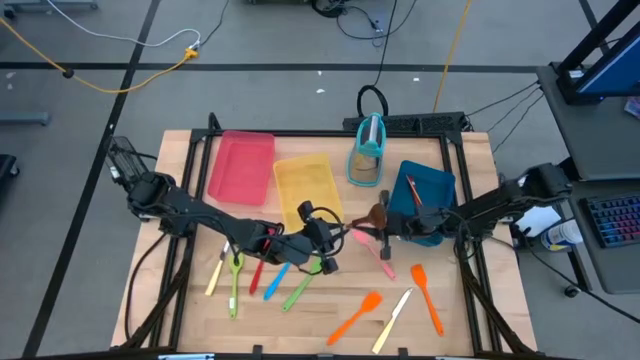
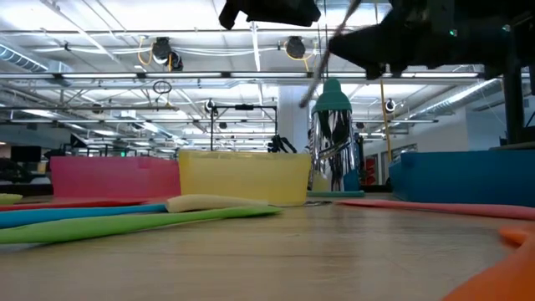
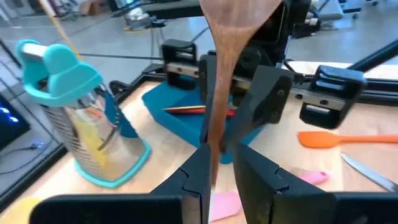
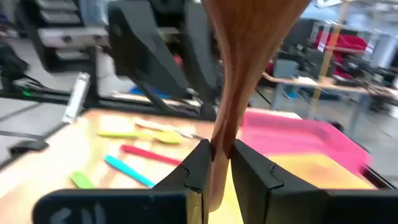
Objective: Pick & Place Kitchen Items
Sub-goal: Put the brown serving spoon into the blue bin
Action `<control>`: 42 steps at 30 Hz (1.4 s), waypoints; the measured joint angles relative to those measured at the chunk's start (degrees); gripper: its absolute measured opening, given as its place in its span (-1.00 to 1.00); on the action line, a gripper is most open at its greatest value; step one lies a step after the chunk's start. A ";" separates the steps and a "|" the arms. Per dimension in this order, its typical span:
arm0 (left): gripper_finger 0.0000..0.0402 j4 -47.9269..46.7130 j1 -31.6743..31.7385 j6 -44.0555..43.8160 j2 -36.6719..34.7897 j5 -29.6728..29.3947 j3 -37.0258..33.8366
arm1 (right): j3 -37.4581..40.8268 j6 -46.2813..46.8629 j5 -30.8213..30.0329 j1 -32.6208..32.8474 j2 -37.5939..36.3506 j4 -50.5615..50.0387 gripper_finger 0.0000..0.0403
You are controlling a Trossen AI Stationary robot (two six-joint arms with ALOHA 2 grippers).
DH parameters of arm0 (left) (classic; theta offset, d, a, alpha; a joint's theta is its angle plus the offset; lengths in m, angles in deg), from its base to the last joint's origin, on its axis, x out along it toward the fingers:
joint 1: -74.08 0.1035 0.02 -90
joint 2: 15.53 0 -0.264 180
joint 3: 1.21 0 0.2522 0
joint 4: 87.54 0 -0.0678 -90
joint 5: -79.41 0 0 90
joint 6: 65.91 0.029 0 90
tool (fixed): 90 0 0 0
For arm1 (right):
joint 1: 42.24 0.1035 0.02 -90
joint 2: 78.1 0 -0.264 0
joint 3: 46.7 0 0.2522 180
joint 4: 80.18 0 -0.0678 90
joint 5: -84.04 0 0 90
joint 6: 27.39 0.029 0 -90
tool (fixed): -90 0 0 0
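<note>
A brown wooden spoon point(image 1: 378, 214) stands upright above the table's middle, bowl up, between my two grippers. My right gripper point(image 4: 217, 149) reaches in from the table's right point(image 1: 396, 228) and is shut on its handle. My left gripper point(image 3: 221, 158) comes from the left point(image 1: 340, 240) and is open. The handle's lower end sits in its gap, close to one finger point(image 3: 198, 177). Other utensils lie flat on the wood: green point(image 1: 300, 290), blue point(image 1: 277, 280) and red point(image 1: 257, 275) ones, a pink spatula point(image 1: 375, 250), two orange spatulas point(image 1: 357, 315), and a cream-handled knife point(image 1: 392, 320). My left gripper has the spoon handle's lower end point(image 3: 214, 149) between its open fingers, with a gap on one side; whether the other finger touches the handle I cannot tell. My right gripper pinches the spoon's handle point(image 4: 221, 140) between its two fingers, about level from the table's right, with the fingers across the handle. The spoon stands upright, bowl on top, clear of the table.
A red tray point(image 1: 240, 165), a yellow tray point(image 1: 305, 185) and a blue tray point(image 1: 430, 185) line the table's far half. The teal-framed upright holder point(image 1: 367, 150) stands between yellow and blue. A red utensil point(image 3: 199, 109) lies in the blue tray.
</note>
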 joint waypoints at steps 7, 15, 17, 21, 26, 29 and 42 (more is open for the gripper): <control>-0.65 -1.28 0.09 -1.56 0.00 0.01 0.00 | 7.74 9.05 -9.52 0.11 -12.71 -7.80 -0.78; -0.65 -3.48 0.05 -3.49 0.00 0.64 0.00 | 14.45 19.23 -16.80 0.11 -28.62 -19.00 -0.78; -0.65 -4.17 0.05 -3.90 0.00 0.74 0.01 | 15.28 19.43 -16.79 0.11 -31.59 -20.06 -0.78; -0.65 -5.15 0.05 -4.71 0.00 1.00 0.01 | 16.38 20.08 -17.02 0.11 -36.02 -24.42 -0.78; -0.65 -13.21 -0.32 -7.70 -0.76 2.88 0.02 | 16.49 25.11 -20.80 0.10 -38.46 -31.95 -0.80; -0.65 -22.48 -1.18 -14.02 -3.63 3.52 -0.04 | 16.10 27.05 -21.07 0.09 -39.17 -34.62 -0.81; -0.65 -55.98 -6.22 -30.40 -18.17 4.61 0.04 | -4.26 41.57 -19.26 0.07 -42.40 -79.30 -0.82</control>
